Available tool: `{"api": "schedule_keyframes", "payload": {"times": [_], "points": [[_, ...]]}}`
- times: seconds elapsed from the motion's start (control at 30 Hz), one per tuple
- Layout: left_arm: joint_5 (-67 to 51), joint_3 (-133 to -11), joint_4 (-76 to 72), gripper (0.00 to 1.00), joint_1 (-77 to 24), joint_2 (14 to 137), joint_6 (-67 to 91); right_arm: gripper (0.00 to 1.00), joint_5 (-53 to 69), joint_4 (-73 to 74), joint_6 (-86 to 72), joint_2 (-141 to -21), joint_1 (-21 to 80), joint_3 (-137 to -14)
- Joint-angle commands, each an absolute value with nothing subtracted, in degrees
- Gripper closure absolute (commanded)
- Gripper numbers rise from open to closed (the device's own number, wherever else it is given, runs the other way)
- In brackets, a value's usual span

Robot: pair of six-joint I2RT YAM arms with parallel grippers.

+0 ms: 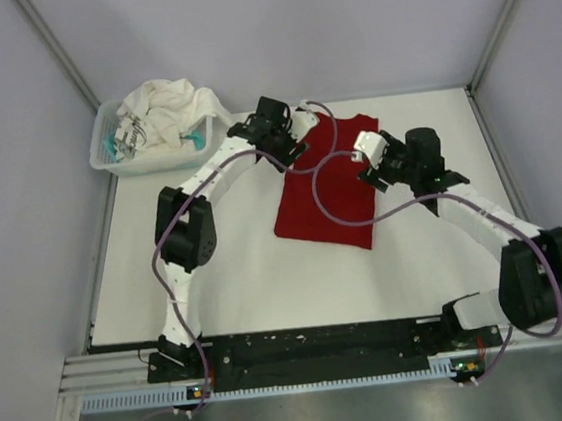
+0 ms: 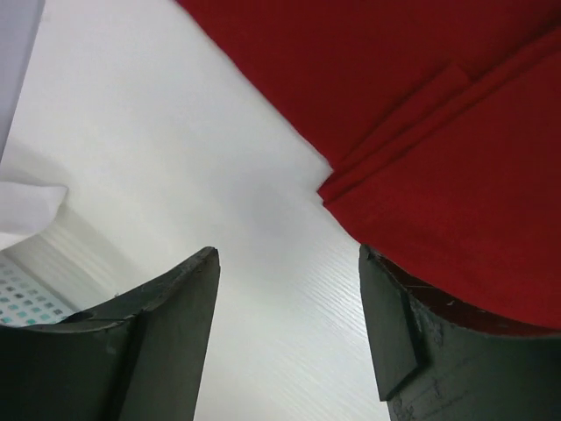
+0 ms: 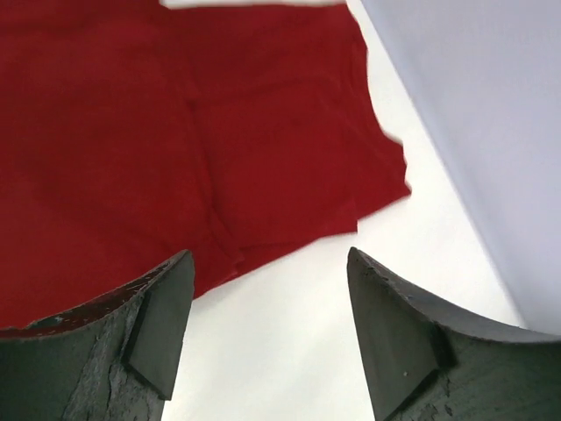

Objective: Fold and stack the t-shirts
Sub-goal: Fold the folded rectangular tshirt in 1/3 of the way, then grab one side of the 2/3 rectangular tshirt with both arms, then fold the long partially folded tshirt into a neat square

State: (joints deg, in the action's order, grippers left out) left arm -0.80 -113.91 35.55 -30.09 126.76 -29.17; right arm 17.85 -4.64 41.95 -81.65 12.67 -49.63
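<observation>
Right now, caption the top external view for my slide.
Both open, left gripper and right gripper hover by the folded red t-shirt; white t-shirt heaped in the basket.

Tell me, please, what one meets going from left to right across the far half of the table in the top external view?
white basket → left gripper, open → red t-shirt, lying flat → right gripper, open.
</observation>
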Motion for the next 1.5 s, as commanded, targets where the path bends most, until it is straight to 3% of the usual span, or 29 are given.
{"api": "schedule_keyframes", "payload": {"times": [0.0, 0.1, 0.3, 0.57, 0.67, 0.73, 0.83, 0.93, 0.97, 1.17, 1.47], "points": [[-18.5, -104.63, 36.21, 0.32, -30.5, 113.14, -37.58, 0.3, 29.09, 15.09, 55.52, -69.63, 18.53, -46.17], [-25.39, -89.62, 37.09, 0.33, -31.64, 103.39, -50.93, 0.3, 23.58, 19.68, 59.76, -65.4, 23.71, -39.92], [-23.91, -64.36, 28.32, 0.31, -35.06, 92.91, -67.31, 0.35, 15.12, 22.94, 59.07, -69.51, 31.72, -37.97], [-16.88, -63.8, 21.01, 0.32, -36.3, 100.27, -63.46, 0.42, 8.09, 20.48, 56.78, -81.73, 32.78, -40.43], [-16.0, -64.6, 21.09, 0.35, -36.65, 102.48, -62.75, 0.53, 8.35, 20.48, 56.43, -83.58, 32.78, -40.52], [-15.47, -64.34, 21.09, 0.41, -36.91, 103.36, -63.02, 0.72, 8.7, 20.57, 56.25, -83.93, 32.87, -40.61], [-14.86, -64.25, 21.88, 0.61, -37.35, 104.15, -62.84, 0.95, 8.53, 21.44, 55.99, -83.94, 32.87, -41.13], [-13.45, -64.86, 23.28, 0.95, -38.05, 103.63, -61.7, 1.0, 8.88, 23.02, 55.37, -82.8, 33.13, -41.75], [-13.01, -65.39, 24.42, 1.0, -38.06, 103.1, -60.92, 1.0, 9.05, 23.55, 55.2, -81.92, 33.4, -41.84], [-12.39, -66.88, 33.99, 1.0, -38.06, 96.17, -56.78, 1.0, 7.47, 32.58, 53.62, -73.23, 39.1, -43.41], [-24.43, -61.53, 58.51, 1.0, -39.37, 76.4, -62.66, 1.0, 14.93, 57.99, 47.3, -58.37, 51.31, -49.48]]}}
